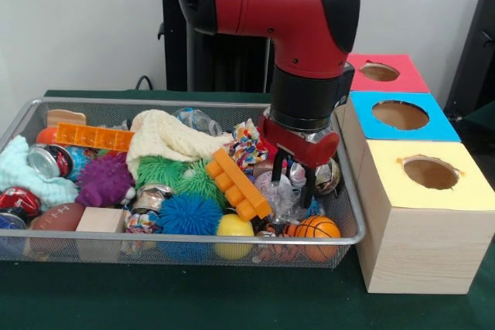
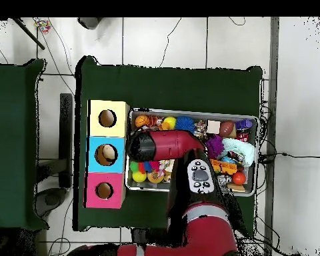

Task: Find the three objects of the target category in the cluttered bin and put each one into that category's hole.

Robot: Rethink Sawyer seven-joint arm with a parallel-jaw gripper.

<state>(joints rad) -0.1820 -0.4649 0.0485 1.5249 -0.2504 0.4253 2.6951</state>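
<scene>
1. the gripper [image 1: 298, 183] is down in the wire bin [image 1: 186, 103] at the end nearest the boxes, black fingers pointing into the clutter with a narrow gap between them, and nothing clearly caught in it.
2. right under the tips sits a crinkly clear plastic thing [image 1: 277, 191], possibly a crushed bottle; too blurred to be sure, and which category is wanted isn't shown.
3. if that's the target, my read is it's light, slippery and springy, so pinching across a crease or the neck looks safer than the flat side.
4. just in front lies the mini basketball [image 1: 317, 228], with the orange block strip [image 1: 238, 184] leaning close beside.
5. the yellow box [image 1: 427, 191], blue box [image 1: 402, 117] and red box [image 1: 383, 73] stand in a row beside the bin, holes up.
</scene>
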